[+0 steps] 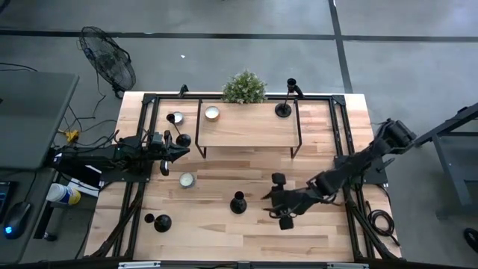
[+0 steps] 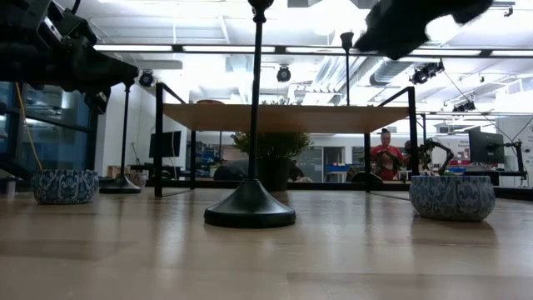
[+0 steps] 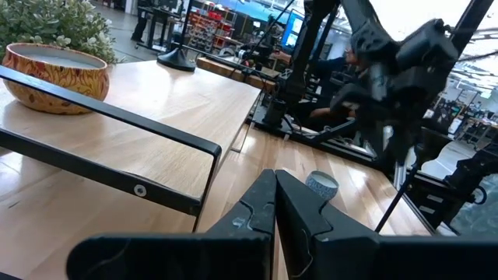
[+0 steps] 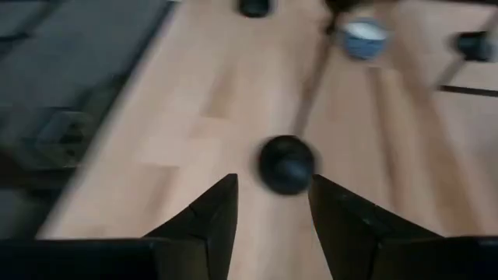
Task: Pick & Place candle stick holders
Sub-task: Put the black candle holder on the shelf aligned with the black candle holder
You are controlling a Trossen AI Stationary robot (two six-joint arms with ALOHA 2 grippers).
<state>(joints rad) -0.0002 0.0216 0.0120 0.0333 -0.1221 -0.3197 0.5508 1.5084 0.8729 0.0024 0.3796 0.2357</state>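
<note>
Here, holder [image 4: 287,163] just beyond right end effector [image 4: 272,214].

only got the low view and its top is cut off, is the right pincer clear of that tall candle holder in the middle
observer: yes. The right pincer is open, and the candle holder stands free on the table just ahead of it.
operator: where's the left arm
observer: the left pincer is shut, beside the left end of the raised shelf.
operator: any holder on that shelf
observer: yes, a second holder stands at its back right corner.
</note>
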